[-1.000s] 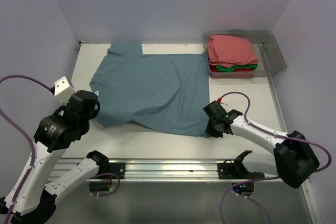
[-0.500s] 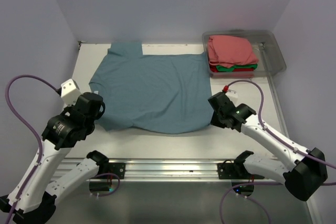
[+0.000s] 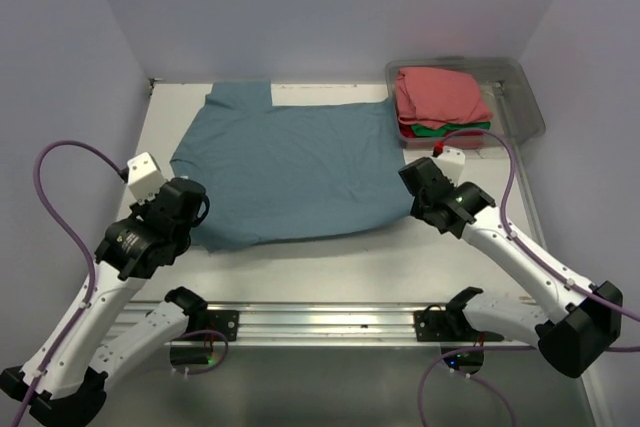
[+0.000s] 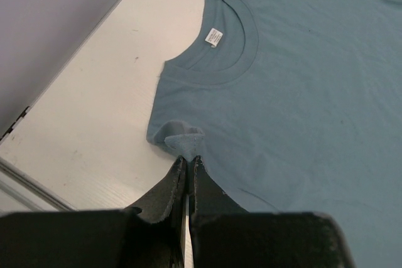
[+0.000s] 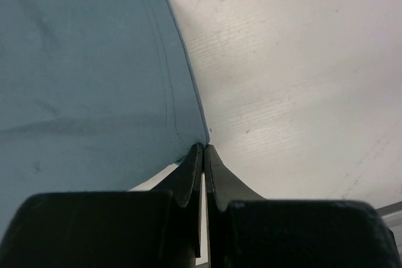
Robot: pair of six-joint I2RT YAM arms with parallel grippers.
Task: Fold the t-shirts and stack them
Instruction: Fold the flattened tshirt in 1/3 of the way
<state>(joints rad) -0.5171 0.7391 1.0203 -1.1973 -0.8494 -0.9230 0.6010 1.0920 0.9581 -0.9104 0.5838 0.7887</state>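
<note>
Cloth judged soft, light and limp is seen from above: the blue t-shirt [image 3: 290, 172] is spread on the bench [image 3: 330, 257]. At the left wrist, the left claw [image 4: 188, 160] is pinched shut on its bunched sleeve edge. At the right wrist, the right claw [image 5: 202, 150] is shut on its hem corner.

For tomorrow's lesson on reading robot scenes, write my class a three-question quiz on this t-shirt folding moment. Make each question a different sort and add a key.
1. True or false: the blue t-shirt lies folded inside the clear bin.
2. Which t-shirt lies on top in the bin? A green, B pink, C red.
3. Fill in: the left gripper and the right gripper are each shut on an edge of the ____ t-shirt.
Key: 1 false, it lies spread on the table; 2 B, the pink t-shirt; 3 blue.
</note>
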